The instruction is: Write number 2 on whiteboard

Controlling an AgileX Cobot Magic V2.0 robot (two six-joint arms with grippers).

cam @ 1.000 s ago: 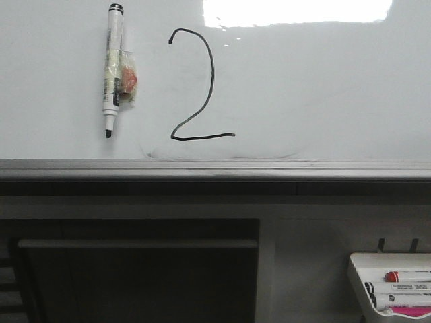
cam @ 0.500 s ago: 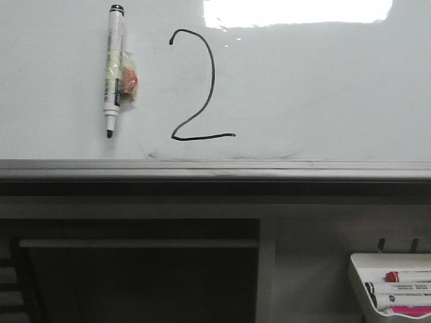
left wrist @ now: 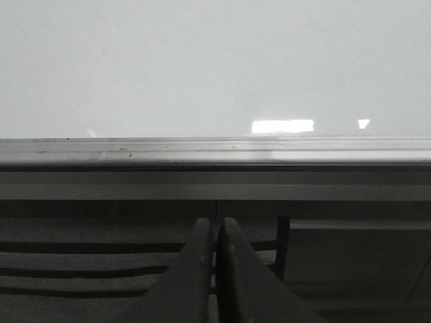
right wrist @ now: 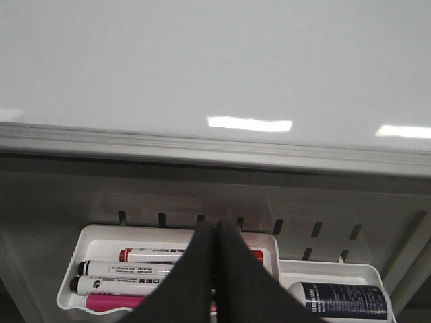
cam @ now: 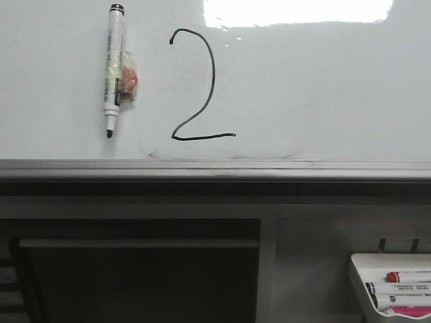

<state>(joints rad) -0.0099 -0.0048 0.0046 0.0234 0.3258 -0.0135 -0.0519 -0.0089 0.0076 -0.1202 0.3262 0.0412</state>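
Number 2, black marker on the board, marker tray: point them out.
number 2 [cam: 211,81], front view, on its curved right-hand stroke.
black marker [cam: 113,60], front view, on the middle of its barrel.
marker tray [right wrist: 101,235], right wrist view, on its bare white rim.

Free room and obstacles. The whiteboard [cam: 323,87] is left bare right of the number 2 [cam: 199,86]; its left part is occupied by a marker [cam: 112,67] lying just beside the digit. The near approach is bounded by the grey edge rail [cam: 215,169]. Below right, space is taken by a marker tray [cam: 394,286].
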